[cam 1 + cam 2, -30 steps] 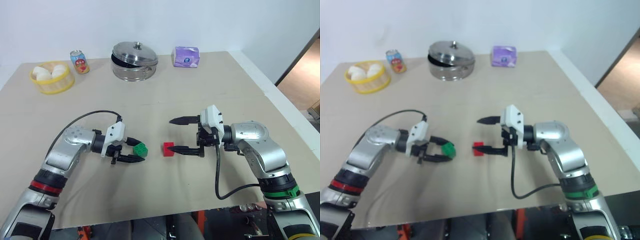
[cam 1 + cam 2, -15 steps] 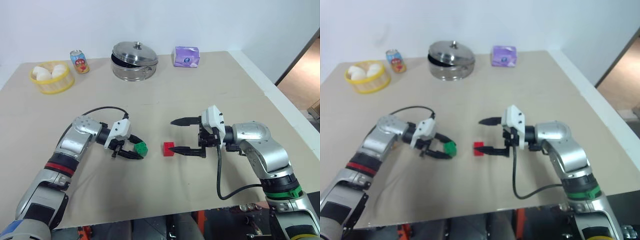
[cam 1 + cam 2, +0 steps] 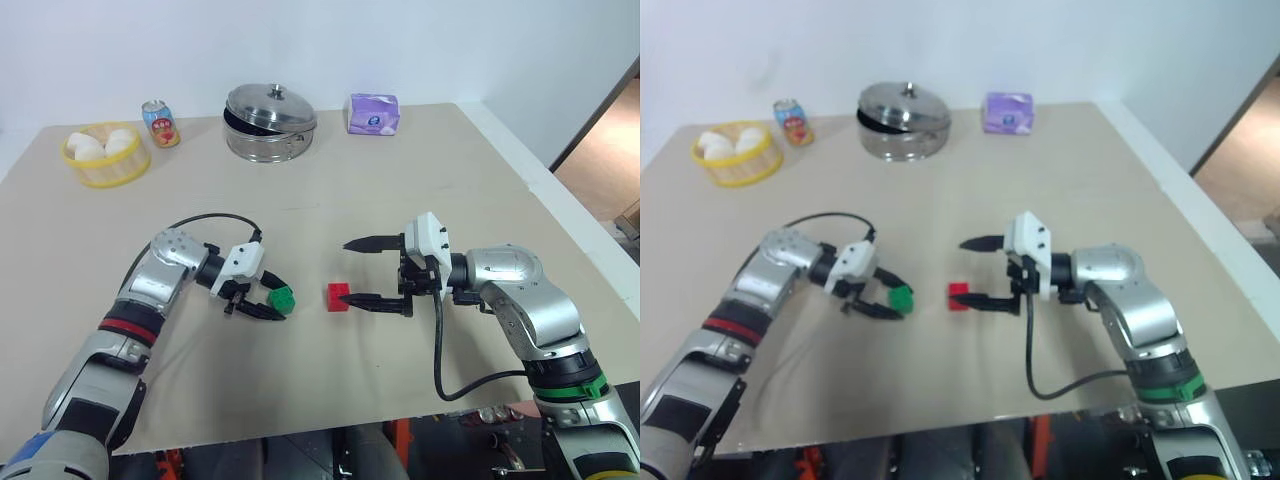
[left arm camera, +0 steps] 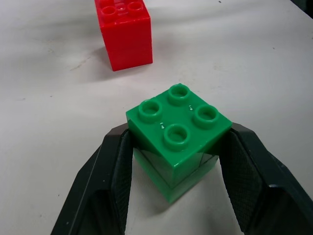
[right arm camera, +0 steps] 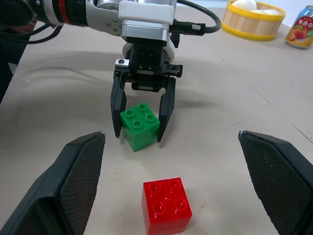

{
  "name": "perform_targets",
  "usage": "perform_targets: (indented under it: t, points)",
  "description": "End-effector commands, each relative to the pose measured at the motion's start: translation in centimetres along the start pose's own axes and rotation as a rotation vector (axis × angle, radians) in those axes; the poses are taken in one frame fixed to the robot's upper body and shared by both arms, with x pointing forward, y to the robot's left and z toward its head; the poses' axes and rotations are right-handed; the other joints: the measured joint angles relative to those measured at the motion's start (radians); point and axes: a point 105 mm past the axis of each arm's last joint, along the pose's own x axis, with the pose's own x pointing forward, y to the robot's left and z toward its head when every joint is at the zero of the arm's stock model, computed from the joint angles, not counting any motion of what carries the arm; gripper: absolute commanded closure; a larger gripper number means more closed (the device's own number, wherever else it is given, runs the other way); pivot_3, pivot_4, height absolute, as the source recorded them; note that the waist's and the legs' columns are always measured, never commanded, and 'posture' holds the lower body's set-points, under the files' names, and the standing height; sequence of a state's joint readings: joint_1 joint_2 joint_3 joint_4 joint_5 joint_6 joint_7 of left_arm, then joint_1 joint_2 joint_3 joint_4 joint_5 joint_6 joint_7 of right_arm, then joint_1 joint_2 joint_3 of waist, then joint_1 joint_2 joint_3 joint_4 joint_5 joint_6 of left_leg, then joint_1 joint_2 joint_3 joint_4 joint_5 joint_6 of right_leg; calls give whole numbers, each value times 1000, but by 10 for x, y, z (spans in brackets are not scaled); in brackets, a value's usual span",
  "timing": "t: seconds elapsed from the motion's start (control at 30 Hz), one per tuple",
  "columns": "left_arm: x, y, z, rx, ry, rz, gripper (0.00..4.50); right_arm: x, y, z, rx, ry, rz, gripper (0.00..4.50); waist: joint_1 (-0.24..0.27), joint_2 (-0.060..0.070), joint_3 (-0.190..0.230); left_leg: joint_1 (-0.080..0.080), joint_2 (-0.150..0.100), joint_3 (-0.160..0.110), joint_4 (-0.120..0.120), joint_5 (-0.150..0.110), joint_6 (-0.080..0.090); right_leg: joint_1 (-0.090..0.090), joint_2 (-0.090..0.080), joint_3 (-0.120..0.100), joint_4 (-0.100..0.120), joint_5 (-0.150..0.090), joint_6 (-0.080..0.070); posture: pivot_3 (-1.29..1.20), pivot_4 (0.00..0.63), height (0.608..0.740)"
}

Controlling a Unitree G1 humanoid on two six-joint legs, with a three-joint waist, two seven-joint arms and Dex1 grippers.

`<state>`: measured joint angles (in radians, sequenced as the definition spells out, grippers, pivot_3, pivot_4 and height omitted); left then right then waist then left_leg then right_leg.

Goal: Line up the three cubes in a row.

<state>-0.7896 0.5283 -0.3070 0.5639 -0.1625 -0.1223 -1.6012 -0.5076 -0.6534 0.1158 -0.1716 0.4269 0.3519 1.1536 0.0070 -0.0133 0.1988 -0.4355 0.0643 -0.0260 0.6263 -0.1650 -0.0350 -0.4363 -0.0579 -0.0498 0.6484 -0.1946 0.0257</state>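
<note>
Place: likely a robot test room or lab.
Surface: one wide beige table (image 3: 420,170) against a bare white wall.
Props: steel pot (image 3: 269,122), soda can (image 3: 158,122), yellow basket (image 3: 103,154), purple tissue pack (image 3: 373,112), spaced like staged test objects.

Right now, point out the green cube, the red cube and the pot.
green cube (image 4: 178,128), left wrist view, studded top face
red cube (image 5: 166,203), right wrist view, top face
pot (image 3: 268,122), left eye view, steel lid

Bright, even light; soft faint shadows
</note>
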Motion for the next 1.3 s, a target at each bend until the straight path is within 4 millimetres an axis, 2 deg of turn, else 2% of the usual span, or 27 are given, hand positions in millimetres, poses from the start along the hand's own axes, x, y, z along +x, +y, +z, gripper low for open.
perform_targets:
  t: [0.03, 0.17, 0.23, 0.27, 0.3, 0.37, 0.4, 0.67, 0.87, 1.3]
  points:
    - [-4, 5, 7, 39, 5, -9, 2164, -4, 1, 13, -48, -24, -4, 0, 0, 0, 0, 0, 0, 0, 0, 0, 0, 0, 0, 0, 0, 0, 0, 0, 150, 740]
    - [-4, 9, 9, 37, 6, -18, 2164, -4, 2, 12, -47, -20, -8, 0, 0, 0, 0, 0, 0, 0, 1, 0, 0, 0, 0, 0, 0, 0, 0, 0, 150, 740]
    - [-4, 10, 7, 29, 17, -23, 1462, -5, 3, 12, -45, -18, -10, 0, 0, 0, 0, 0, 0, 0, 1, 0, 0, 0, 0, 0, 0, 0, 0, 0, 150, 740]
    - [-4, 10, 5, 26, 22, -25, 1359, -5, 3, 12, -45, -17, -10, 0, 0, 0, 0, 0, 0, 0, 1, 0, 0, 0, 0, 0, 0, 0, 1, 0, 150, 740]
    - [-4, 10, 4, 25, 26, -27, 875, -5, 4, 11, -45, -16, -11, 0, 0, 0, 0, -1, 0, 0, 1, 0, 0, 0, 0, 1, 0, 1, 1, 0, 150, 740]
    - [-6, 11, 5, 26, 27, -25, 219, -5, 5, 10, -44, -14, -13, 0, 0, 0, 0, -1, 0, 1, 2, 0, 0, 0, 0, 1, 0, 1, 1, 0, 150, 740]
    - [-7, 12, 5, 24, 28, -24, 85, -5, 5, 10, -43, -13, -13, 0, 0, 0, 0, -1, 0, 1, 2, 0, 0, 0, 0, 1, 0, 1, 1, 0, 150, 740]
    - [-17, 14, 14, 13, 1, 29, 85, -3, 5, 9, -44, -17, -18, 0, 0, 0, 0, -1, 0, 2, 2, 0, 0, -1, 0, 2, 0, 1, 1, 0, 150, 740]
    - [-12, 7, 19, -56, -40, 112, 85, -2, 4, 8, -46, -21, -21, 0, -1, 0, 0, 0, 0, 5, 1, 0, 0, -2, 0, 6, 0, 2, 2, 0, 150, 740]
    - [-16, 11, 7, -214, 40, 412, 85, 4, 0, 7, -48, -39, -29, 0, -1, 0, 0, 0, 0, 7, 5, 0, 0, -2, 2, 13, 1, 5, 4, 0, 150, 740]
